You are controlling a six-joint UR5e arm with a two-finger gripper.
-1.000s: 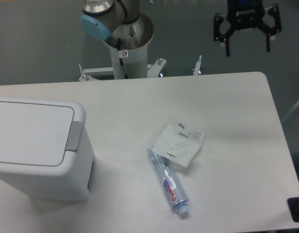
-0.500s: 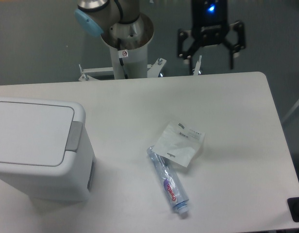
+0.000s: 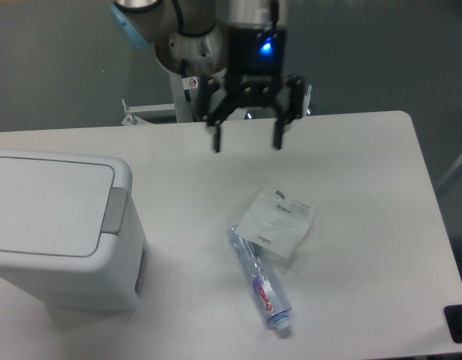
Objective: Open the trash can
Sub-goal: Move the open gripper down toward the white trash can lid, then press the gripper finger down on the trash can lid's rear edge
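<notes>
The trash can (image 3: 62, 229) has its lid shut and nothing is done yet, with the gripper (image 3: 246, 141) wide open, holding nothing, far from it.

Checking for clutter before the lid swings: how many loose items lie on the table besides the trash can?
2: a white plastic packet right of the trash can, and a toothpaste tube touching the packet's near edge. None visibly hidden.
</notes>
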